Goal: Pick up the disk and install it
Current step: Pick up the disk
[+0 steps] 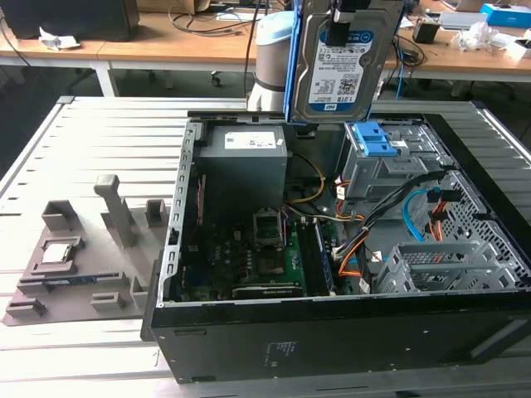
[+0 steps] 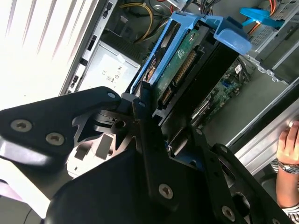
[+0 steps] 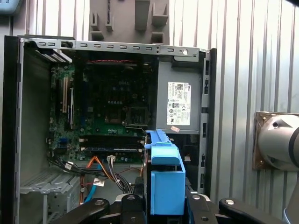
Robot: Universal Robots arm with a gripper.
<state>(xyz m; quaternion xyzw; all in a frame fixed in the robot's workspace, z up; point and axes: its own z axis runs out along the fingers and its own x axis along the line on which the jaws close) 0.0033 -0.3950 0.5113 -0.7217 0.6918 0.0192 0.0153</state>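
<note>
Pincer (image 2: pixel 169 130) around disk (image 1: pixel 340 70), above case (image 1: pixel 332 336)

The black metal tool (image 2: pixel 166 126) is built of flat, angular link bars (image 2: pixel 70 116) pinned together, each pivot marked by a round silver screw head (image 2: pixel 55 138) with a recessed centre. In the second wrist view a pale white mounting piece (image 2: pixel 18 156) adjoins the broadest black plate. In the first wrist view the same matte bars carry matching silver screws. The exterior view shows the arm's joint, a smooth light-grey cylinder (image 1: pixel 265 75) topped by a pale blue cap (image 1: pixel 274 29). In the first wrist view a rounded silver base (image 3: pixel 279 142) meets a square bronze-coloured plate (image 3: pixel 258 140).
</note>
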